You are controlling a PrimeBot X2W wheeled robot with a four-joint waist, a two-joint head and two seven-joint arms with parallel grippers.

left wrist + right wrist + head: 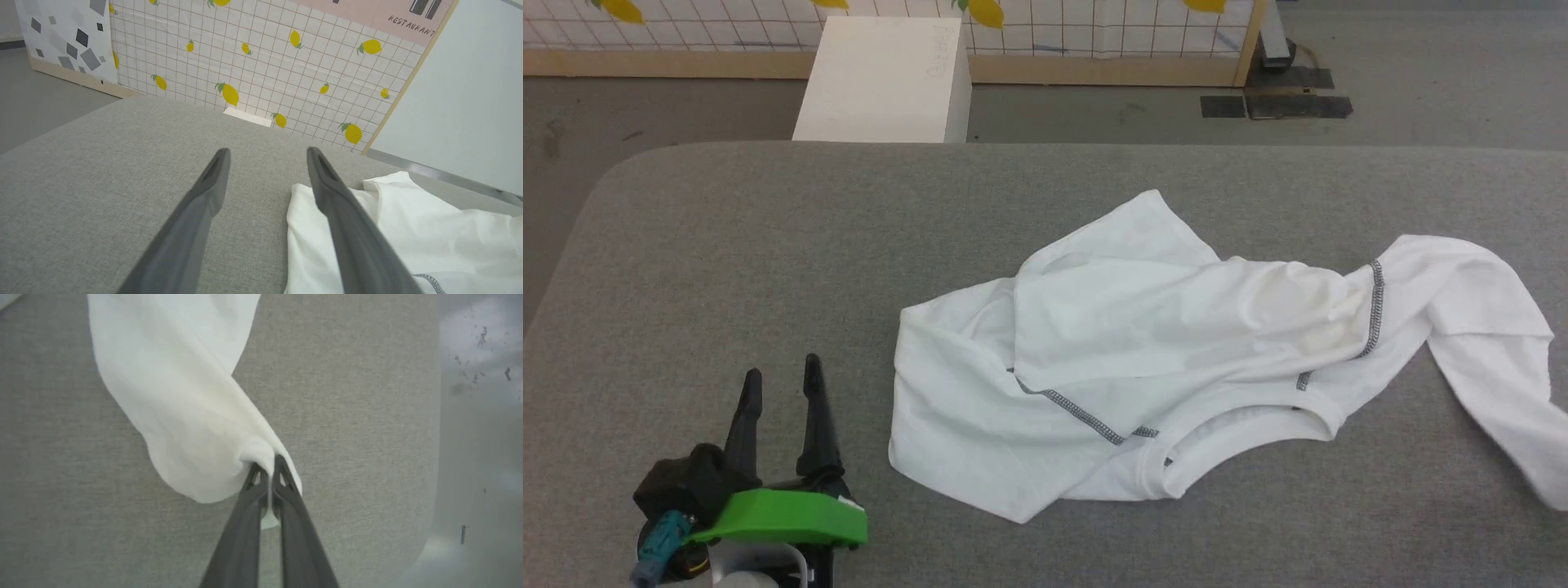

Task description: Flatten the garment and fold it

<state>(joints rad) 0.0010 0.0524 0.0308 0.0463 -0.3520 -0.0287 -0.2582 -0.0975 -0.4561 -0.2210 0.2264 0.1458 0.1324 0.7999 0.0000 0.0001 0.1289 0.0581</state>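
Note:
The garment (1143, 343), a white long-sleeved shirt with grey zigzag seams, lies crumpled on the grey padded table (768, 245), its neckline toward the front edge. One sleeve trails off to the right edge of the head view. In the right wrist view my right gripper (269, 461) is shut on the end of that white sleeve (188, 416), the cloth bunched between the fingertips. My left gripper (780, 377) stands open at the lower left, left of the shirt. In the left wrist view its fingers (212, 179) are spread, with the garment's edge (392, 228) behind the right finger.
A white rectangular box (886, 82) stands on the floor beyond the table's far edge, before a lemon-patterned grid panel (253, 61). The table's right edge and the grey floor (478, 416) show in the right wrist view. Bare grey table lies left of the shirt.

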